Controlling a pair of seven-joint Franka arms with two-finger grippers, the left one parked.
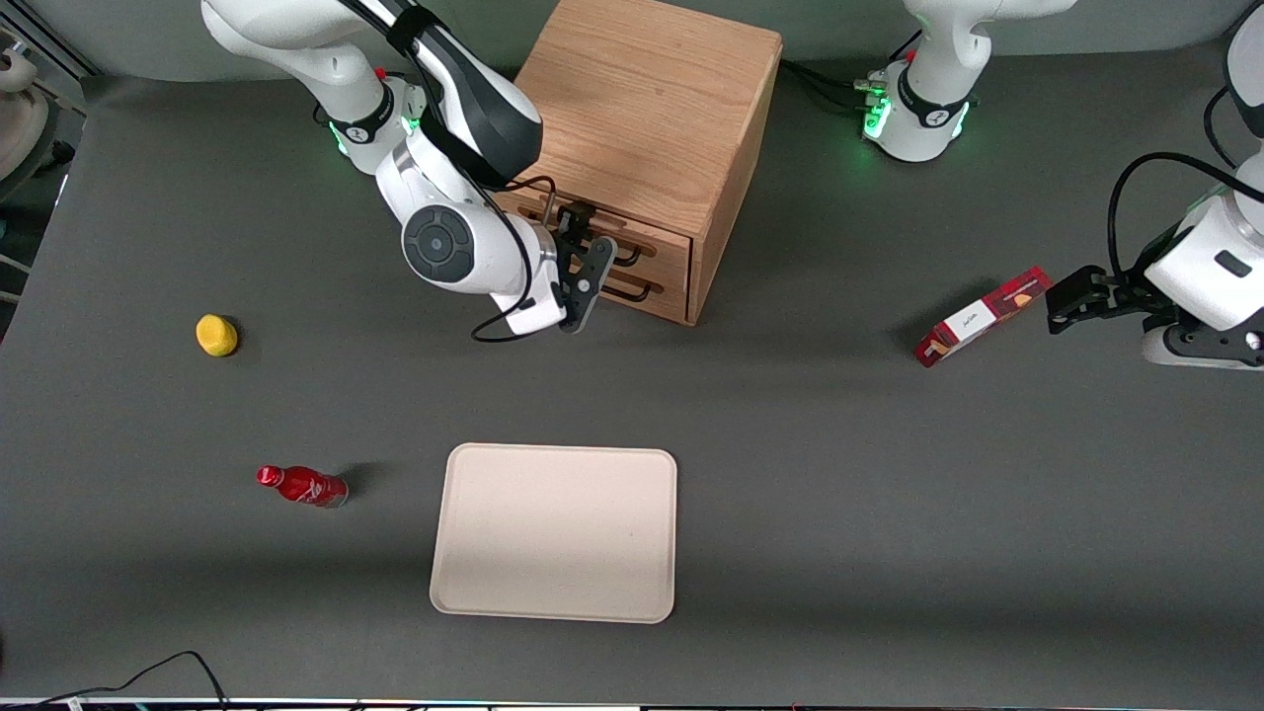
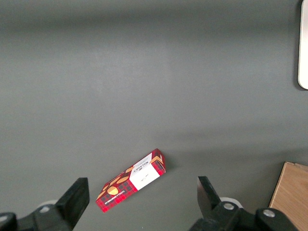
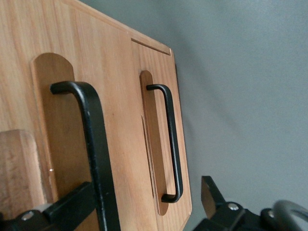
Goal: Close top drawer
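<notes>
A light-oak cabinet [image 1: 647,109] stands at the back of the table, its two drawer fronts facing the front camera. The top drawer [image 1: 647,240] has a black wire handle [image 3: 91,144] and a raised wooden lip [image 3: 19,163]; its front looks about flush with the cabinet face. The lower drawer's handle [image 3: 169,139] is fixed to its front. My right gripper [image 1: 585,255] is open right in front of the drawers. In the right wrist view the gripper [image 3: 139,192] has one finger [image 3: 67,202] against the top handle's bar and the other finger [image 3: 210,195] off the cabinet's edge. It holds nothing.
A beige tray [image 1: 553,533] lies nearer the front camera. A red bottle [image 1: 301,486] and a yellow object [image 1: 216,335] lie toward the working arm's end. A red box [image 1: 983,318] lies toward the parked arm's end, also shown in the left wrist view [image 2: 130,183].
</notes>
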